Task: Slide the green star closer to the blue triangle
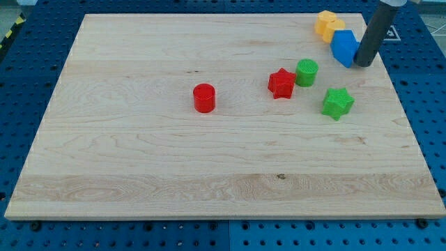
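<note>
The green star lies on the wooden board at the view's right. The blue triangle sits above it near the view's top right. My tip touches the blue triangle's right side, up and to the right of the green star and apart from it. The dark rod rises from the tip toward the view's top right corner.
A yellow block touches the blue triangle's upper left. A green cylinder and a red star sit side by side left of the green star. A red cylinder stands near the board's middle.
</note>
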